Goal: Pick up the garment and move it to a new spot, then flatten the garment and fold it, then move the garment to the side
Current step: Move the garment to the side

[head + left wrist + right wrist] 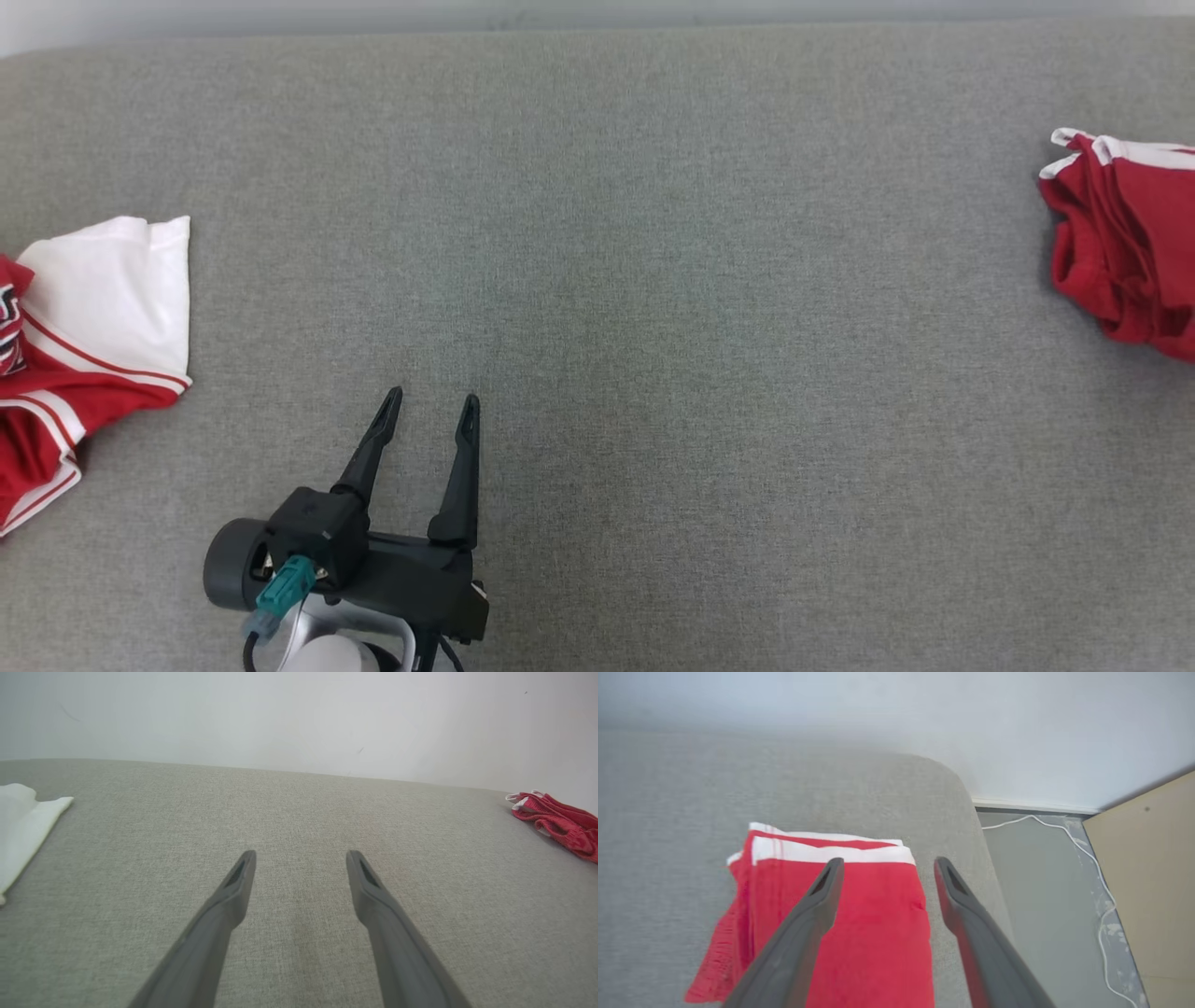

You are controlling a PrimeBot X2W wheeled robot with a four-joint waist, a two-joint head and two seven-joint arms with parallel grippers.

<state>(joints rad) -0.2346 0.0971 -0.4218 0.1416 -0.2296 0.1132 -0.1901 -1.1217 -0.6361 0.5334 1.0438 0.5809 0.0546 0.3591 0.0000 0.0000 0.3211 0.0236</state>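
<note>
Two garments lie on the gray cloth tabletop [597, 233], one at each end. The folded red garment [878, 933] with the white stripe is the one you are working on. It sits at the far right edge [1130, 252], close to the rounded corner, so the "move it to the side" step looks done or nearly done. It looks neat and flat on top, but a little bunched on its left side.

Your right jaws hang just above it, spread wide. The dark fingers [803, 924] have the red cloth under them but pinch none of it, so they hold nothing. They stand open like that, I think, so the cloth can stay where it was put and not get pulled up.

Your left jaws are also wide open and hold nothing. Their fingers [457, 476] point out over bare gray cloth, well apart from both garments. That arm looks parked there, out of the way, since this step needs one arm.

At the left end is a red and white jersey [84, 355], loose and not folded. It may be next, but I cannot tell.

Take care when you lift the right arm. The garment is near the edge, and the floor [1041, 882] with a white cable [1101, 896] is just past it.
</note>
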